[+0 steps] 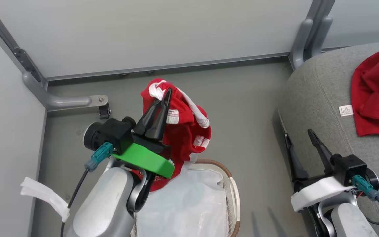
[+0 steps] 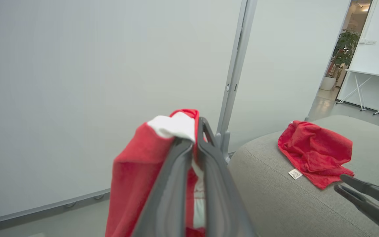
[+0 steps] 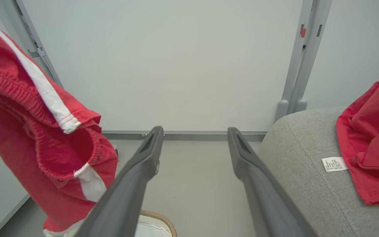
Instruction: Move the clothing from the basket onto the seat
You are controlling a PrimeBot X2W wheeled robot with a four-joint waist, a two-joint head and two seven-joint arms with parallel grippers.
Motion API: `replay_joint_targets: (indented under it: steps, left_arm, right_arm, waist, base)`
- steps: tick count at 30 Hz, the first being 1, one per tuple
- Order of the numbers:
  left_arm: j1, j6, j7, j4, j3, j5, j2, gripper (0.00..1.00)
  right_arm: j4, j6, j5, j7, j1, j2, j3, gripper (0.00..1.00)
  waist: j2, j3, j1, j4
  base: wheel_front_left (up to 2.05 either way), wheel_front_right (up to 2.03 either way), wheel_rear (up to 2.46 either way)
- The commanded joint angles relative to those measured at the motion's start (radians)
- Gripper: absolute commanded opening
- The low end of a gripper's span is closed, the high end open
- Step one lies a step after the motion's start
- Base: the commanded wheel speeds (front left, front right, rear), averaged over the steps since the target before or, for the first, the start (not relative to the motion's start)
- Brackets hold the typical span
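Since the jersey point(image 1: 189, 125) is the one red garment not yet on the seat point(image 1: 317, 92), I report on it first. It hangs bunched in the air above the basket point(image 1: 230, 179), with its white trim bands twisted across the top.

My left fingers point(image 1: 159, 113) are pressed together on a fold near that top edge, pinching the cloth so that its weight drapes straight down. The lower hem is hidden behind my forearm, so I cannot tell whether it is free of the woven rim. The white liner sheet point(image 1: 189, 204) lies in the basket.

The plain red garment point(image 1: 377, 95) lies crumpled on the seat, just beside the small white tag point(image 1: 345, 110). My right fingers point(image 1: 319, 146) are spread apart and hold nothing, resting by the seat's near edge, well apart from the jersey.

In my judgement roughly half the task is done. The next move calls for carrying the jersey rightward, high enough to pass the seat's rounded edge. The risk is a trailing hem catching the rim or dragging the liner.
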Motion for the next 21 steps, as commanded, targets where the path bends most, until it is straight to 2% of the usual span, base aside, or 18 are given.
replay_joint_targets:
  steps: [1, 7, 11, 21]
  left_arm:
    - [-0.018, 0.0, -0.003, -0.017, 0.004, 0.009, 0.009, 0.0]
    - [-0.03, 0.0, -0.003, -0.086, 0.006, 0.01, 0.004, 0.0]
    - [-0.035, 0.0, -0.003, -0.109, -0.011, 0.009, -0.001, 0.0]
    - [-0.015, 0.001, -0.003, -0.129, -0.04, -0.005, -0.014, 0.0]
  right_arm:
    - [0.006, -0.001, 0.006, -0.002, 0.025, 0.0, 0.0, 1.0]
    - [0.009, -0.001, 0.0, -0.002, 0.058, 0.002, 0.013, 1.0]
    - [-0.008, -0.001, -0.011, -0.002, 0.061, -0.011, 0.072, 1.0]
    - [-0.07, -0.001, -0.058, -0.002, -0.081, -0.065, 0.331, 1.0]
  waist:
    - [0.0, -0.022, 0.0001, 0.007]
    - [0.0, -0.051, 0.0001, 0.004]
    - [0.0, -0.061, 0.0001, 0.008]
    - [0.0, -0.06, 0.0001, 0.038]
  base:
    - [0.0, 0.0, 0.0]
    - [0.0, 0.0, 0.0]
    - [0.0, 0.0, 0.0]
    - [0.0, 0.0, 0.0]
